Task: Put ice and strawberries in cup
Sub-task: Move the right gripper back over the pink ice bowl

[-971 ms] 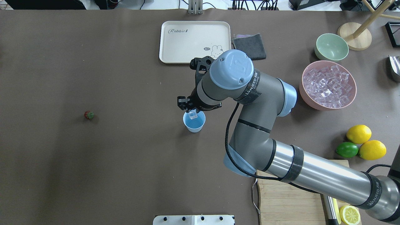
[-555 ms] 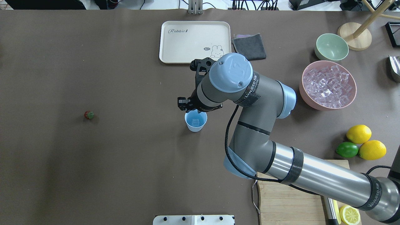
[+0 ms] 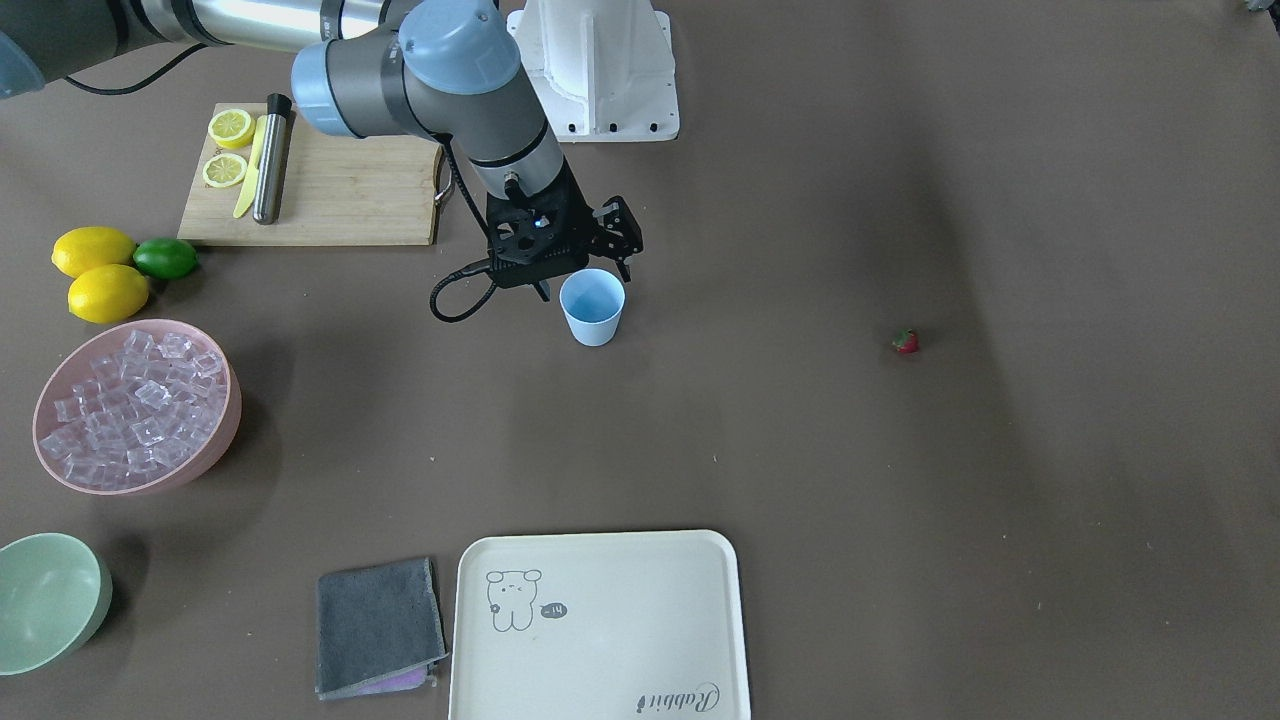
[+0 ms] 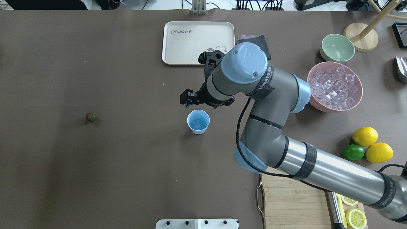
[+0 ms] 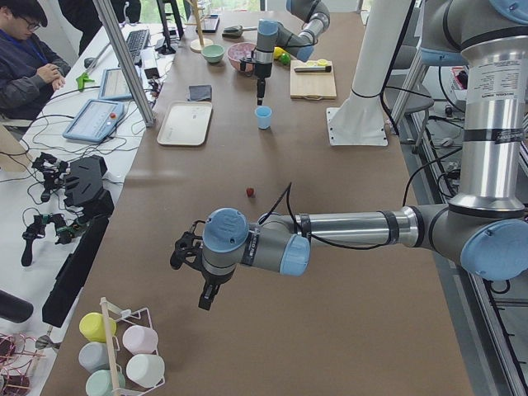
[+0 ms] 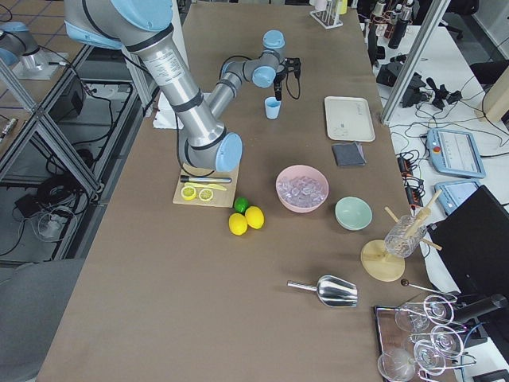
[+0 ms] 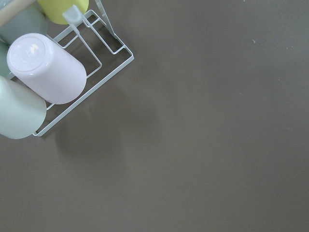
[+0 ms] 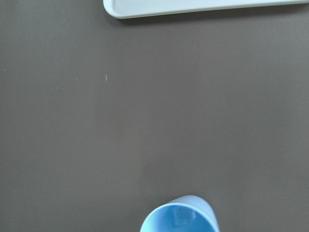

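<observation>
The light blue cup [image 4: 198,121] stands upright mid-table, also in the front view [image 3: 592,306], and holds one clear ice cube [image 4: 197,122]. My right gripper [image 3: 584,276] is open and empty. It hangs just behind the cup on the tray side, clear of the rim; the right wrist view shows the cup's rim [image 8: 179,216] and the tray's edge. The pink bowl [image 4: 356,105] at the right holds several more ice cubes [image 4: 334,84]. The small red strawberry [image 4: 90,117] lies alone far left of the cup. My left gripper [image 5: 206,295] hovers over the table's far left end; I cannot tell if it is open.
A cream tray [image 4: 197,41] and a grey cloth [image 3: 378,625] lie beyond the cup. A pale green bowl [image 4: 337,47], two lemons [image 4: 365,136] and a lime [image 4: 353,152] sit at the right. A cutting board [image 4: 292,203] lies front right. A wire cup rack [image 7: 104,63] is near the left gripper.
The ice cube held by my right gripper over the cup has dropped into the cup. The gripper then moved away from the cup toward the tray.
</observation>
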### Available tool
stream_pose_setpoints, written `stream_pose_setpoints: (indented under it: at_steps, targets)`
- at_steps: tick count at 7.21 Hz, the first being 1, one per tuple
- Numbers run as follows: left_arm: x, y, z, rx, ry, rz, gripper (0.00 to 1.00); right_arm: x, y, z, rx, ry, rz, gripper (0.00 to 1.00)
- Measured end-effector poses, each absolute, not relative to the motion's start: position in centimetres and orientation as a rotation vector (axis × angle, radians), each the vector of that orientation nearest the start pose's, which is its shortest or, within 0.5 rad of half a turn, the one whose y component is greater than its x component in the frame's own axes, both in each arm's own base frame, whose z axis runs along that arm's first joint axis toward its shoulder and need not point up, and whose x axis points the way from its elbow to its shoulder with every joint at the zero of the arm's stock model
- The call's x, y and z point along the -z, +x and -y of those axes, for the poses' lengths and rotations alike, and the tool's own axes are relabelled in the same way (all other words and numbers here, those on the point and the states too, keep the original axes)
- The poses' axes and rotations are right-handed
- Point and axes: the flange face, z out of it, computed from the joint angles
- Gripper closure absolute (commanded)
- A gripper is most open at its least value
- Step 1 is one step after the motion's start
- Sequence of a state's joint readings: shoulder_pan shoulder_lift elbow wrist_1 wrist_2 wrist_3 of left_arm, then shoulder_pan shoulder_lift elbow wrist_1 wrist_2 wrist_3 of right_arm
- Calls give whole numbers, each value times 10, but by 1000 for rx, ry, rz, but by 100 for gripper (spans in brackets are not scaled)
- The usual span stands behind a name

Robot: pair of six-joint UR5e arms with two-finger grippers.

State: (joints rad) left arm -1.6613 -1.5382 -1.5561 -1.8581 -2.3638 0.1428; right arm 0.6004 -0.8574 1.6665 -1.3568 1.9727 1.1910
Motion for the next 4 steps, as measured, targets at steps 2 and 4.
stream_pose_setpoints:
  at_steps: [2, 4]
  targets:
    - [-647, -106, 483, -145, 323, -758, 1, -219, -423, 523, 80, 194, 1005, 0]
    - [-644, -107, 481, -146, 327, -759, 1, -279, -323, 576, 197, 254, 840, 1]
